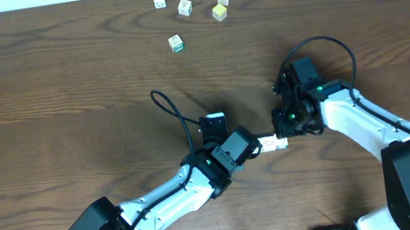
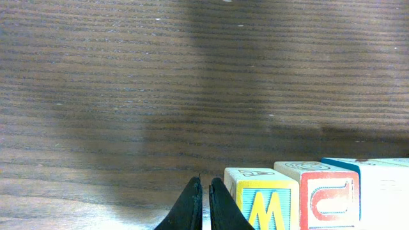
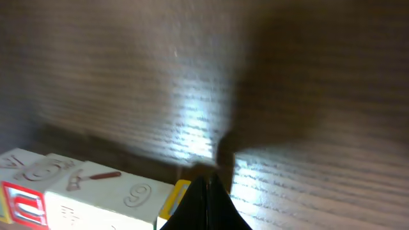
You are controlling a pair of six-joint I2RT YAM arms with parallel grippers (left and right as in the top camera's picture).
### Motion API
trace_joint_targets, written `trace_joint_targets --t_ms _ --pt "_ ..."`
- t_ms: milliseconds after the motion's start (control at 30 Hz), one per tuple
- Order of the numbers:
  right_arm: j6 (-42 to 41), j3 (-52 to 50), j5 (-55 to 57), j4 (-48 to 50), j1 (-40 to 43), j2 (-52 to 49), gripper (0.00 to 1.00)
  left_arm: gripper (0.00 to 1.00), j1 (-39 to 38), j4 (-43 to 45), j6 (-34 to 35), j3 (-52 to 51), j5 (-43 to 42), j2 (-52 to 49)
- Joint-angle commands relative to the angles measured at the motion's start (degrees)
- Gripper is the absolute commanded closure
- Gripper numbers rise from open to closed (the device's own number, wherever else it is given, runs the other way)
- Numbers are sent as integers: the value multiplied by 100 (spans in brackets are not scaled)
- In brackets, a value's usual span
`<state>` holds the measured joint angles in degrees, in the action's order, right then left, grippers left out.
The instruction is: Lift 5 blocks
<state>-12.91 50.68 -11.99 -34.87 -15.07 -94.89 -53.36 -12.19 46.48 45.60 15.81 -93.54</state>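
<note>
Left gripper (image 2: 203, 203): clenched, empty, tips just beside the M-lettered end of the blocks (image 1: 275, 144). Right gripper (image 3: 208, 203): clenched, empty, tips just beside the opposite end. Both arms low, converging on the row from either side. Blocks in one touching row between the tips.

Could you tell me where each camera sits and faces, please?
Overhead: above the table, facing straight down; both arms, left gripper and right gripper flanking the block row.
Left wrist: on the left arm, facing down at the table; shut fingers beside the row.
Right wrist: right arm, tilted down; shut fingers.
All share the block row.
</note>
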Motion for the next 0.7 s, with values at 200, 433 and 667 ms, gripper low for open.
trace_joint_targets --t_ms 200,433,667 --pt "81 -92 120 192 -39 -37 99 93 -9 -13 -28 -28 144 -66" --pt "4 -81 238 396 33 -37 99 93 -9 -13 -28 -28 144 -66" --pt "-133 229 839 -282 518 -37 99 92 -9 -15 -28 -28 144 -66"
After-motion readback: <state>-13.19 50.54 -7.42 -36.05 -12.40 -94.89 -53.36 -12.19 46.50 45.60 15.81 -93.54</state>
